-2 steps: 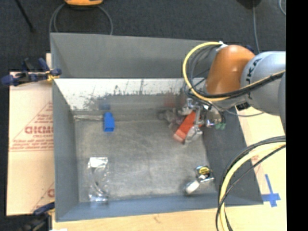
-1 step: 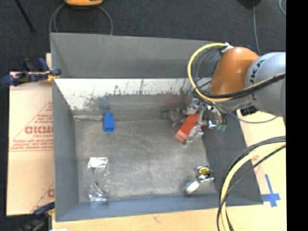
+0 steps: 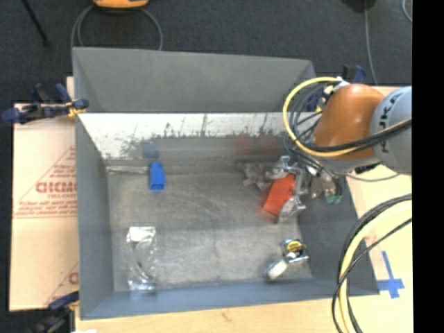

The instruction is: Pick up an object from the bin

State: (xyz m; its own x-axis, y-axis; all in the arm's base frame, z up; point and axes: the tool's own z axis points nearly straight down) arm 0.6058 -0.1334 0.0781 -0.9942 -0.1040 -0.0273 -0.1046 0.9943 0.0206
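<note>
Claw (image 3: 293, 187) hangs low at approx 3 o'clock in the bin (image 3: 208, 217), hard by the wall on that side. A red-orange block (image 3: 275, 198) lies tilted right against it, on its 8 o'clock side. From where I stand I can't tell whether the claw is apart or clamped on that block. Metal parts show above & below it, but whether the block sits btwn them or just beside, no saying. At the claw's 10 o'clock, touching or nearly so, is some greyish clutter (image 3: 253, 175), too blurred to name. Further out: a small yellow, black & white thing (image 3: 286, 259) at the bin's 5 o'clock, near the block but apart. A blue block (image 3: 157, 176) sits at 10 o'clock by the back wall, and a clear crumpled piece (image 3: 141, 259) at 7 o'clock, well apart. Risks, as I judge them: the block is tilted, so a grip on a corner prob. lets it twist & drop on the lift. The greyish clutter may get dragged along w/ it. The wall is close, so a sideways move could knock the claw on it, and the cables (image 3: 303, 120) looping off the wrist could snag the rim.
</note>
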